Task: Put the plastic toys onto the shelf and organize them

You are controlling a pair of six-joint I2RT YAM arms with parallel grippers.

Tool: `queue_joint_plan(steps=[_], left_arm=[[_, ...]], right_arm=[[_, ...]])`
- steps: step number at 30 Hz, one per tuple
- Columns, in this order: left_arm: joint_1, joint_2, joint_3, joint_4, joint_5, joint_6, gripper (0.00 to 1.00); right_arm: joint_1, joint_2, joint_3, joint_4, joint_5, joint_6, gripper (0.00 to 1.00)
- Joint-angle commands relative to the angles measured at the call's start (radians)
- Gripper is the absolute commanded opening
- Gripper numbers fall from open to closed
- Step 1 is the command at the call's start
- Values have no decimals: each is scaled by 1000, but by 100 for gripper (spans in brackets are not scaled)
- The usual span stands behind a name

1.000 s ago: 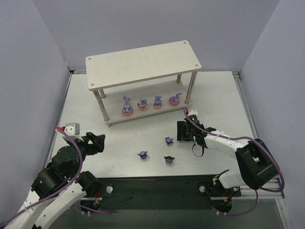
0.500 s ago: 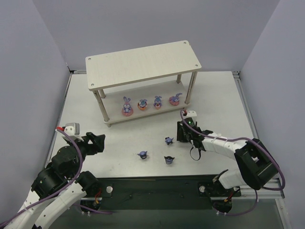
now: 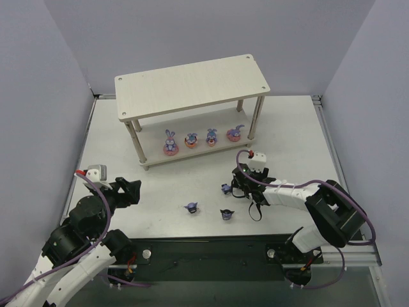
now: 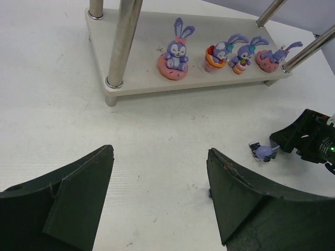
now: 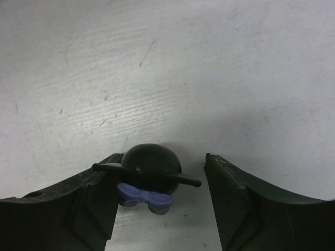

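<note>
The jaws of the right arm (image 3: 291,192) stand apart around a small dark pointed-eared plastic figure (image 5: 149,168) on the white worktop (image 3: 287,128), at 5 o'clock from the beige wooden two-tier shelf (image 3: 192,84), whose lower board carries four purple-blue bunny toys (image 3: 169,143). The left arm (image 3: 89,217), at 8 o'clock, has its jaws wide apart.

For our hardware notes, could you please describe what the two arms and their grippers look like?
The left arm and right arm have black joint housings and white links, with purple cables looping along them. A small white module sits at each wrist. The left gripper and right gripper have dark, wedge-shaped fingers.
</note>
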Motion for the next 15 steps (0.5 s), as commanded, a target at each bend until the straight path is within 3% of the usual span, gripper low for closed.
queue_joint_plan(steps=[1,7,15], left_arm=[[-5,7,3,26,-5,9,82],[-5,7,3,25,-7,9,82],[-5,4,2,23,-8,9,82]], right_arm=[[26,47,-15,-73,101,179,62],[89,130,31,-130,167,293,59],[194,200,110,-348,290,515,60]])
